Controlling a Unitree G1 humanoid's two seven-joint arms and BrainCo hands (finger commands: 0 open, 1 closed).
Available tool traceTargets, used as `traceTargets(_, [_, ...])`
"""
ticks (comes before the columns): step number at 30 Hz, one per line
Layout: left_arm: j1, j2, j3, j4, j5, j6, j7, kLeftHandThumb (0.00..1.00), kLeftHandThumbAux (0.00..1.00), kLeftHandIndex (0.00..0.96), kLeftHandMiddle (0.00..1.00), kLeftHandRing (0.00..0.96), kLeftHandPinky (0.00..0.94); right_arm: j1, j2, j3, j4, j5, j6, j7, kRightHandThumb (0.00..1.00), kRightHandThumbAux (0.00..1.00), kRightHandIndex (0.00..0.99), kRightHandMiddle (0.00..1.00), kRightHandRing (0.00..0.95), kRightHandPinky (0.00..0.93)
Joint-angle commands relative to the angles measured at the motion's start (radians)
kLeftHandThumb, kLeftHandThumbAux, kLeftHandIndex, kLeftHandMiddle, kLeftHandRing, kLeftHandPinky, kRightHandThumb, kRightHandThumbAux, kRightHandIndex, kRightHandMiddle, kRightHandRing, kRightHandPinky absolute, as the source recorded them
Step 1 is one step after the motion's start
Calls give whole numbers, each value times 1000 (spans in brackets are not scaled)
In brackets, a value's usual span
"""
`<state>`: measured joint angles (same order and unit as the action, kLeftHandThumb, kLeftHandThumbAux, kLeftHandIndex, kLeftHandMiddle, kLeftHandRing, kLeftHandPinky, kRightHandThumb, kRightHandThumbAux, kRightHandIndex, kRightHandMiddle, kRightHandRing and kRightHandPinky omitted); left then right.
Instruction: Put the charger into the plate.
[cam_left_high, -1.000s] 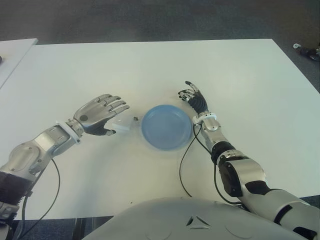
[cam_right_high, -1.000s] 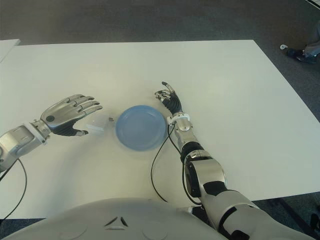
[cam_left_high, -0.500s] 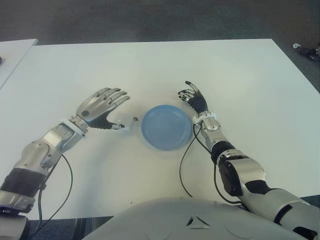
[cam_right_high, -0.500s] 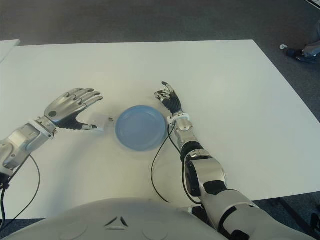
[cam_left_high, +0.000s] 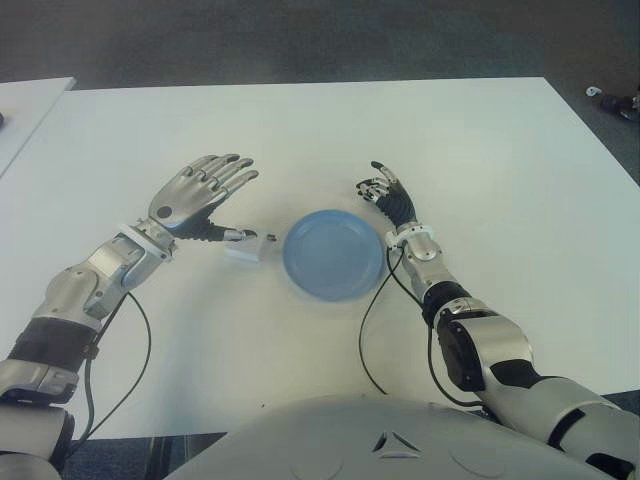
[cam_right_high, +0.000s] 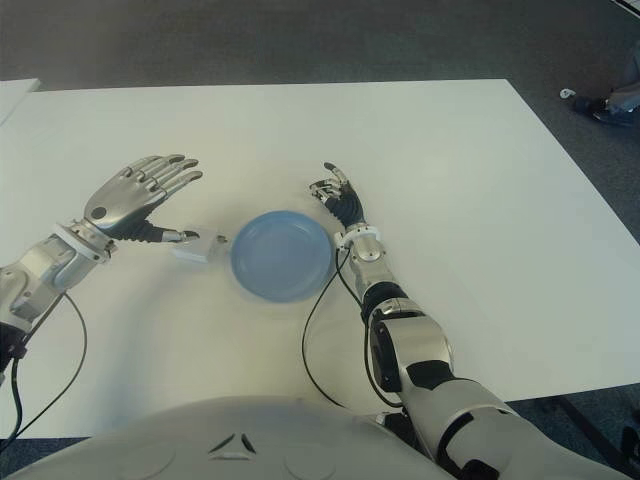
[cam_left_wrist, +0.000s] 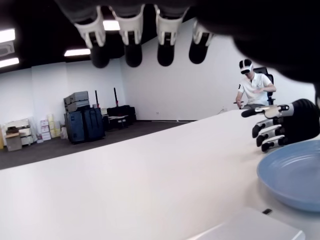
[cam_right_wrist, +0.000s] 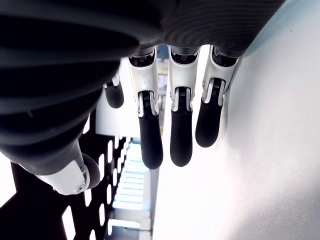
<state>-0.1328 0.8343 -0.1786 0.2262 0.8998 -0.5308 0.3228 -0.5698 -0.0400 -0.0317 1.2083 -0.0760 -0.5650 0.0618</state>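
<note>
Your left robot hand (cam_left_high: 195, 200) hovers with its four fingers spread wide and holds nothing; only the thumb tip reaches down to the small white block-shaped charger (cam_left_high: 247, 247), touching or just short of it — you cannot tell which. The charger lies on the white worktop (cam_left_high: 300, 140), just past that thumb, between the left robot hand and the round blue plate (cam_left_high: 333, 253), close to the plate's rim but outside it. The plate has nothing in it. Your right robot hand (cam_left_high: 388, 198) shows at the plate's far side, fingers loose, holding nothing.

Judgement: nothing is done yet. You still need a grasp, a lift, a short carry and a release over the plate.
</note>
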Motion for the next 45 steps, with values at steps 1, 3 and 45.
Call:
traceTargets(1, [-61,-31,-43,108,-34,-32,-37,251,182,0,0,0,17,63,2,-2,58,-1,77,12,0,653,81,420,398,305])
traceTargets(3, [-90,-32,-61,166,-54,-65,-56,256,178,0,0,0,21,64,1,-2,58,-2,75,13,0,653,78,418,397,305])
traceTargets(45, [-491,-38,-457,780,134,-303,-65,436,131,0,0,0,0,73,-13,-5,49,-9,67,12,0,651,99,422,405,314])
